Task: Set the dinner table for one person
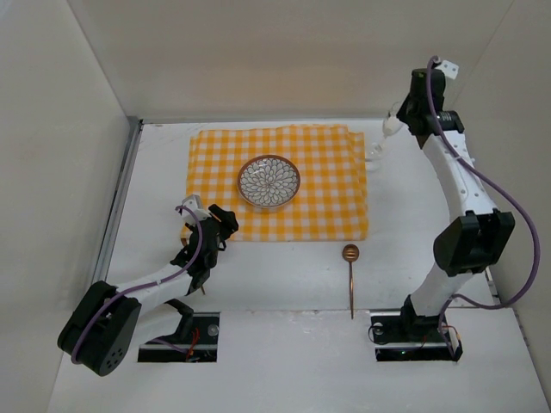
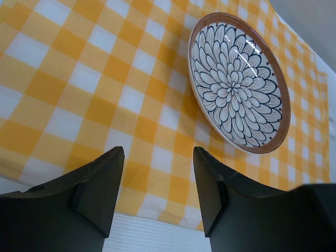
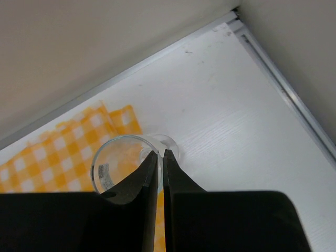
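The white dinner table point(image 1: 155, 172) carries a yellow-and-white checked cloth point(image 1: 327, 185) with a patterned plate point(image 1: 269, 182) at its middle; the plate also shows in the left wrist view point(image 2: 236, 84). A copper-coloured spoon point(image 1: 351, 277) lies on the table just in front of the cloth. My right gripper point(image 3: 160, 155) is shut on the rim of a clear glass point(image 3: 113, 165), one finger inside and one outside, by the cloth's far right corner point(image 1: 379, 151). I cannot tell whether the glass touches the table. My left gripper point(image 2: 157, 155) is open and empty over the cloth's near left edge point(image 1: 219, 225).
White walls close in the table at the left, back and right. A metal rail point(image 1: 120, 198) runs along the left wall. The arm bases point(image 1: 413, 331) stand at the near edge.
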Controlling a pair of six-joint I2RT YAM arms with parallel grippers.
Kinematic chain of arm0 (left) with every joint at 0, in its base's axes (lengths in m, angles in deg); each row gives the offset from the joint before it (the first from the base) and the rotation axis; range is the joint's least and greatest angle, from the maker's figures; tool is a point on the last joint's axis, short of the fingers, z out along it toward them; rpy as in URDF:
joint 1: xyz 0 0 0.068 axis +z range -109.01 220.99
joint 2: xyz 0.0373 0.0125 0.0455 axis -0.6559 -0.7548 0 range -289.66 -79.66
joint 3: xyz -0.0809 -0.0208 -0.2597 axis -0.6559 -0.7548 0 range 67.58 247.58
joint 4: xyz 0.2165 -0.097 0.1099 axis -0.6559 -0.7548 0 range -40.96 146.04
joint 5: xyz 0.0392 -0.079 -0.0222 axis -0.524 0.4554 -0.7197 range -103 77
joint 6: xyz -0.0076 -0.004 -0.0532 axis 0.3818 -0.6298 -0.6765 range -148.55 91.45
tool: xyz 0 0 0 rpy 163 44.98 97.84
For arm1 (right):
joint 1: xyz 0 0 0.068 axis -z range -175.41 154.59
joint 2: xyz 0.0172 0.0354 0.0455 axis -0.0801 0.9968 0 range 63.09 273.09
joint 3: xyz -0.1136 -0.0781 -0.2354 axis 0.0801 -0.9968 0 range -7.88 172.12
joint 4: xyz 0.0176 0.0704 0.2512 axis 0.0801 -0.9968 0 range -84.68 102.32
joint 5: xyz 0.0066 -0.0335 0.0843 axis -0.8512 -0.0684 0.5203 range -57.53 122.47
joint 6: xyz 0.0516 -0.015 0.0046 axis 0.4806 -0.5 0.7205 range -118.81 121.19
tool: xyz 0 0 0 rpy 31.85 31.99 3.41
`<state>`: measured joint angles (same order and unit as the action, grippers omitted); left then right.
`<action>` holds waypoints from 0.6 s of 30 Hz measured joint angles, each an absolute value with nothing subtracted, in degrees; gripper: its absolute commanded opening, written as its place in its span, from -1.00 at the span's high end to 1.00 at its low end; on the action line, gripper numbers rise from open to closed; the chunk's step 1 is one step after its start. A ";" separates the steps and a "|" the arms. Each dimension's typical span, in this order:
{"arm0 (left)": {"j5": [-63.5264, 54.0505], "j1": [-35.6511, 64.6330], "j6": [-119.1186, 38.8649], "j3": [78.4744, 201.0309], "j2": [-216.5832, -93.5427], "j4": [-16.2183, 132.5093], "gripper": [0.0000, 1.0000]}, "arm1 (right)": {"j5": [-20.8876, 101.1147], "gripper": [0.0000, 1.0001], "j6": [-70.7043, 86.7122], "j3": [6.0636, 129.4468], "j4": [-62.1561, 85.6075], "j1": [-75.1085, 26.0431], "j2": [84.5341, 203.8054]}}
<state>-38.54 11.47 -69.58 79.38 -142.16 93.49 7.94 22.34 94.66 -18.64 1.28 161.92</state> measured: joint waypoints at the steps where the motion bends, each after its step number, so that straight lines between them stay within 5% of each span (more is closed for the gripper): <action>1: -38.56 11.47 -69.58 79.38 -142.16 93.49 -0.06 | 8.03 0.81 22.27 95.69 -19.03 -0.03 162.16; 18: -38.54 11.47 -69.61 79.38 -142.29 93.49 -0.06 | 8.27 0.82 17.51 124.21 -22.92 -13.14 184.76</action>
